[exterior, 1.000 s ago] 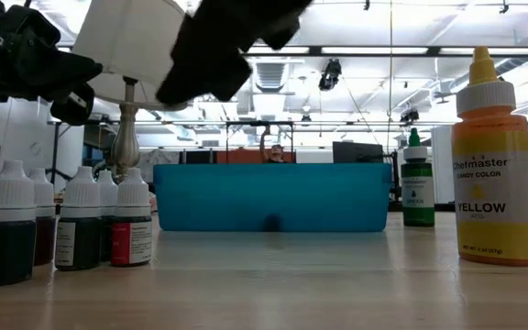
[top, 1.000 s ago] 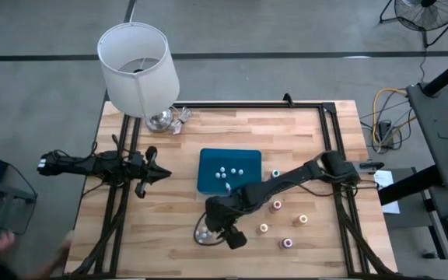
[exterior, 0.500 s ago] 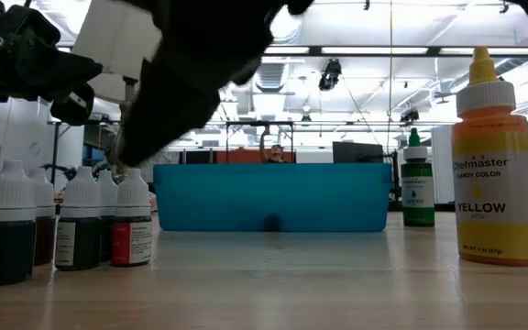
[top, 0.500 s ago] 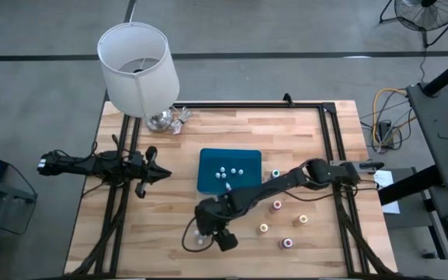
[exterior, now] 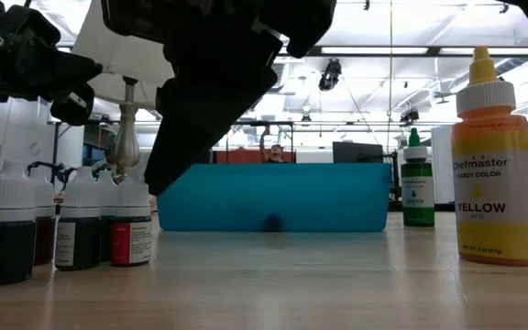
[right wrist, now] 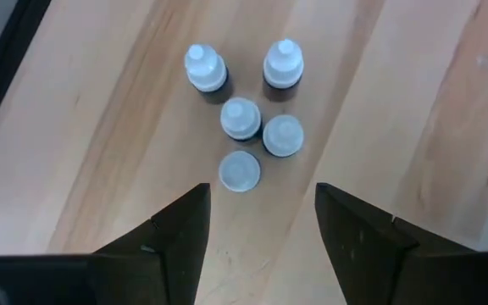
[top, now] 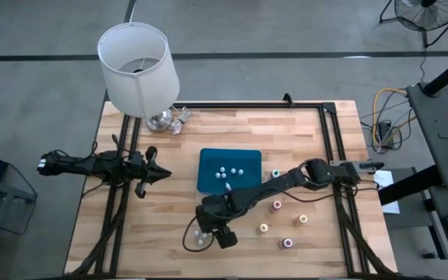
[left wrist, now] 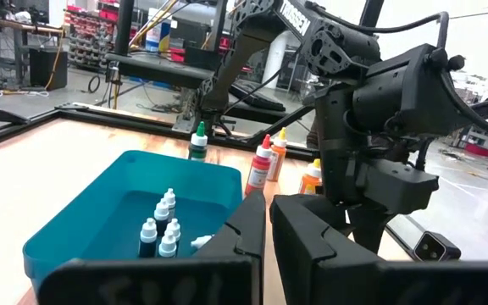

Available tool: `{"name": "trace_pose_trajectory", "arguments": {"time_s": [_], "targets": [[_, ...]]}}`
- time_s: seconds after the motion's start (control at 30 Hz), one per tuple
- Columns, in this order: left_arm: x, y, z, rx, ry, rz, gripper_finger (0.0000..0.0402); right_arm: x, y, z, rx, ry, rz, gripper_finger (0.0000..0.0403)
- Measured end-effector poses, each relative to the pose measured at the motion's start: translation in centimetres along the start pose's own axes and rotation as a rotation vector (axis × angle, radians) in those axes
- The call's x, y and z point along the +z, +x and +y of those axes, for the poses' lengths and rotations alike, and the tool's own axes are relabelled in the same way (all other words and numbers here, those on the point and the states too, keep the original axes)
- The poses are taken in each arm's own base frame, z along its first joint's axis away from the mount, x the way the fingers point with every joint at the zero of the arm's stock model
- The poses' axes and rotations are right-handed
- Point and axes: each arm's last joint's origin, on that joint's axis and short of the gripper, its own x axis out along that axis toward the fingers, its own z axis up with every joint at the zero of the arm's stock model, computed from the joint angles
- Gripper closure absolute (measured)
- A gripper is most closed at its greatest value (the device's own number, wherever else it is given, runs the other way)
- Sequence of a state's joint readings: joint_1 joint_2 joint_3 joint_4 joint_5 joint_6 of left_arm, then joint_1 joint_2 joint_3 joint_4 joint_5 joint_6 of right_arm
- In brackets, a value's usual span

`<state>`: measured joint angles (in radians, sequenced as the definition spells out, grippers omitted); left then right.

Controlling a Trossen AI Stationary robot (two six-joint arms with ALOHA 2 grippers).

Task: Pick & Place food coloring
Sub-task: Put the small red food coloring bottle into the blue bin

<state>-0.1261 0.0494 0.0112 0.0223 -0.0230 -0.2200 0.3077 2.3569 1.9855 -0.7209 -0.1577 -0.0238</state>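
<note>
A white-shaded lamp (top: 138, 66) stood at the table's far left corner. The blue tray (top: 208, 173) held several small bottles. The right gripper (right wrist: 261, 222) hung with jaws spread above five white-capped food coloring bottles (right wrist: 242, 118) on the wood. The left gripper (top: 160, 174) waited clenched, empty, left of the tray.

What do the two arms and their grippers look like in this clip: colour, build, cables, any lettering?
Both arms are matte black with chunky jointed housings. The right arm carries white TROSSEN lettering on its upper link and black cables looped along it. The right gripper has two flat, dark wedge-shaped fingers; the left gripper has similar blocky black fingers.
</note>
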Motion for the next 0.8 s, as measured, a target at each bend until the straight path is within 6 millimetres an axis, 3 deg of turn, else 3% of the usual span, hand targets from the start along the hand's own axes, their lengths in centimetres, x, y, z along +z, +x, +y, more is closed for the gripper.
{"name": "trace_pose_trajectory", "arguments": {"time_s": [0.8], "targets": [[0.0,0.0,0.0,-0.001,0.000,0.000,0.0402,0.3,0.5,1.2,0.018,-0.025,-0.037,0.0197]]}}
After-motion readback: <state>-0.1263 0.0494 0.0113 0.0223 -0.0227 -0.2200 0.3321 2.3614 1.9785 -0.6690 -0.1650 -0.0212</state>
